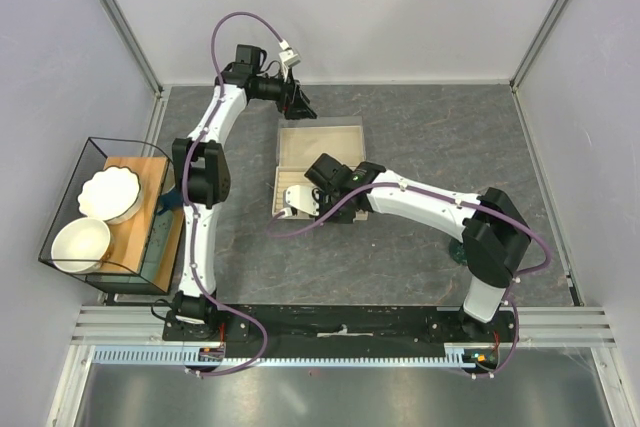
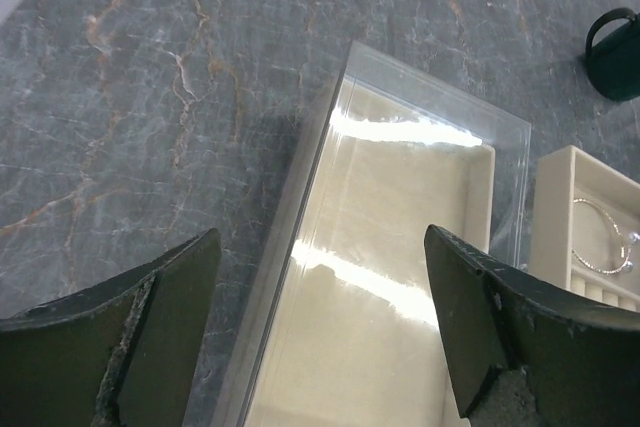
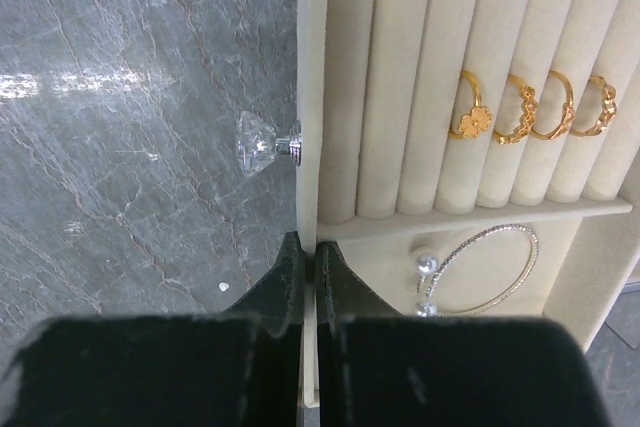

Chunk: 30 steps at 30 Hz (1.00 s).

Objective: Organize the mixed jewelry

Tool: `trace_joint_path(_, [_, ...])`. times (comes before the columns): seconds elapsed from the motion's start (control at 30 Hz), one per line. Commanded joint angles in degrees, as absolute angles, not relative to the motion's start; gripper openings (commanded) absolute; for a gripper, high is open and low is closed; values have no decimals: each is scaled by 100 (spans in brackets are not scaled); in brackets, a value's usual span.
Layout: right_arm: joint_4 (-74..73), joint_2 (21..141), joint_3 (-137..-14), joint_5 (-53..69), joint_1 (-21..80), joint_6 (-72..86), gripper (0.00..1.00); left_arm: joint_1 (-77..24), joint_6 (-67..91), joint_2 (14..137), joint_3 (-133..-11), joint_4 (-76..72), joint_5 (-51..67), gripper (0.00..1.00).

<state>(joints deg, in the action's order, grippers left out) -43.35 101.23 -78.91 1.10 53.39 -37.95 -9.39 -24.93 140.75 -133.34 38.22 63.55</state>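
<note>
Four gold rings (image 3: 530,107) stood side by side in the slots of the beige tray (image 3: 380,97). The silver bracelet (image 3: 490,267) lay flat in the compartment just below them in my right wrist view. The right jaws were pressed together on the tray's thin front wall, near its crystal knob (image 3: 262,144), with bare bench (image 3: 120,147) beyond that wall. The left jaws hung spread wide above the clear case (image 2: 400,247) beside the tray, holding nothing.

My worry was that pinch. A thin wall gives little purchase (and its covering looked soft), so a jerky pull could let it slip, or tip the tray and shake the rings from their slots. Dropping the left arm carelessly could clip the case's rim and shove both.
</note>
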Motion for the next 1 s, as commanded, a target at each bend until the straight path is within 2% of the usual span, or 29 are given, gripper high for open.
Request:
trace_joint_path(0.0, [-4104,10143,-8218,264,5291,-3902,0,-1037,-2927,14256,-13579,3999,6329,90])
trace_joint_path(0.97, [-3999,10301,-8288,492,4869,-4227,0,-1222,-3384,14273,-13403,4517,6346,90])
